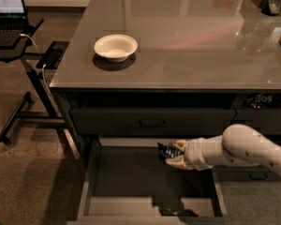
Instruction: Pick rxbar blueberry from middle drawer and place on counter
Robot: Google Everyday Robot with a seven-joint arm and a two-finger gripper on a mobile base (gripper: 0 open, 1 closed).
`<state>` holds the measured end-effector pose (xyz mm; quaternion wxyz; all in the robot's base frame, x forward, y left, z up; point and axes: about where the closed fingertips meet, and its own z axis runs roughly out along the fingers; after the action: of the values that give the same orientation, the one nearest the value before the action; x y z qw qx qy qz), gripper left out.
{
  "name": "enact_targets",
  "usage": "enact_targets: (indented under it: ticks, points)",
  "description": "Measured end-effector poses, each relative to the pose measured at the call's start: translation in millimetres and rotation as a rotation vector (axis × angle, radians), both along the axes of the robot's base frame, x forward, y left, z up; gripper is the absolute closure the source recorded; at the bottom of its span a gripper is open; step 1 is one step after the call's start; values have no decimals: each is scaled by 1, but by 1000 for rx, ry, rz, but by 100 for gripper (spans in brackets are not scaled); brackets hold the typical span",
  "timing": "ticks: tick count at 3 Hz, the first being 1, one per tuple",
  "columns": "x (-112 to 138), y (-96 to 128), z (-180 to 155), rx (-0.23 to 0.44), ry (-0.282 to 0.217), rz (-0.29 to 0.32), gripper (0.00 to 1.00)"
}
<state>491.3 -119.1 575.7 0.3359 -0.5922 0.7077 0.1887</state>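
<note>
2 fingers of the gripper point(173, 154) pinch the rxbar blueberry point(163, 150) above the middle drawer point(126, 178) — its wrapper partly hidden.

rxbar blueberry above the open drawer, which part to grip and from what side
Grip the rxbar blueberry by one short end, jaws across its thin flat faces, coming from the picture's right. It is small and flat, so the faces give the widest contact. The gripper, above the middle drawer, appears to hold it that way.
</note>
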Motion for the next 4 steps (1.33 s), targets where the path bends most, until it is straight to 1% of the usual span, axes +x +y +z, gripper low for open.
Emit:
enact_targets:
  ticks: [1,2,3,4]
  points:
    - [18,-8,73,-46,-82,-2,100]
    - [16,-9,73,-51,-82,-2,100]
    - [3,-15,121,-77,-179,8,100]
    - [-11,-18,211,-112,-360,41,100]
